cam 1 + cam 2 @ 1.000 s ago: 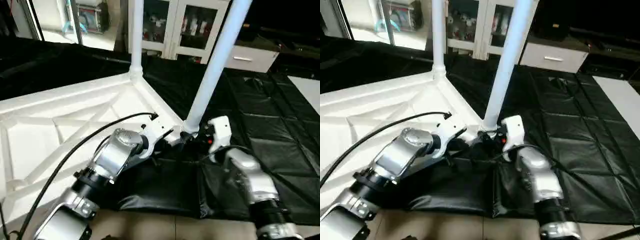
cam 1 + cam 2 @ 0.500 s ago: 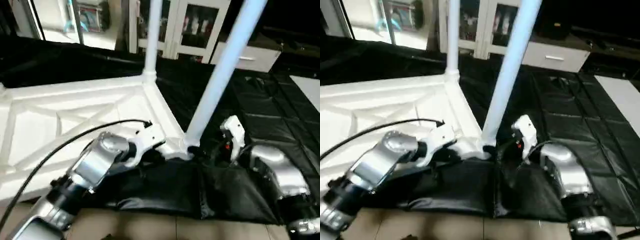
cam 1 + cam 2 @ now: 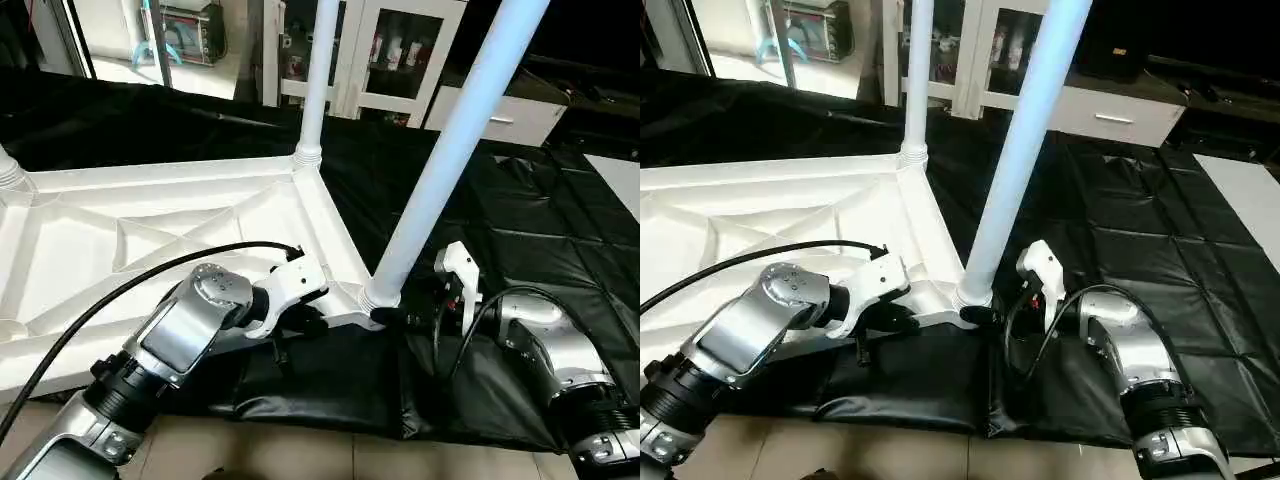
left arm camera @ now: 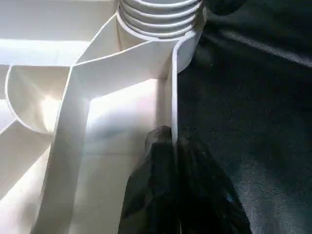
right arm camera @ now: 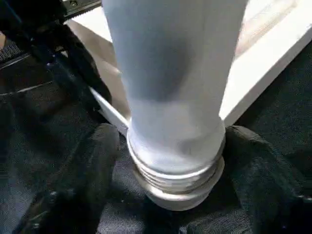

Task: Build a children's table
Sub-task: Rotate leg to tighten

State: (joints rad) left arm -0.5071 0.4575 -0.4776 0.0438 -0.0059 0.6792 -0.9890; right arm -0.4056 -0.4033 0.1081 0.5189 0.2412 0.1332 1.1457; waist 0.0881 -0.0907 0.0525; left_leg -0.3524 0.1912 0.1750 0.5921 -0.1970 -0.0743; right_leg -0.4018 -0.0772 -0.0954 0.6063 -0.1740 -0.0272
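Note:
The children's table lies upside down on a black sheet, its white X-ribbed top (image 3: pixel 150 240) facing up. A tall white leg (image 3: pixel 450 150) stands in the near corner socket, and another leg (image 3: pixel 315 80) stands in the far corner. At the left edge is a third leg's base (image 3: pixel 8 170). My left gripper (image 4: pixel 171 141) is shut on the top's thin rim just beside the near socket (image 4: pixel 161 19). My right gripper (image 5: pixel 170 146) is closed around the ribbed base of the near leg (image 5: pixel 175 97). One finger (image 5: pixel 83 170) lies against each side.
The black sheet (image 3: pixel 520 210) covers the floor to the right and behind. White cabinets (image 3: pixel 400 60) and a drawer unit (image 3: pixel 500 115) stand at the back. Tiled floor (image 3: pixel 300 455) lies at the near edge. A black cable (image 3: pixel 120 295) arches over my left forearm.
The table has turned and shifted towards the near edge. My right wrist has turned beside the leg's base and the forearm lies farther right. The left gripper stays on the rim.

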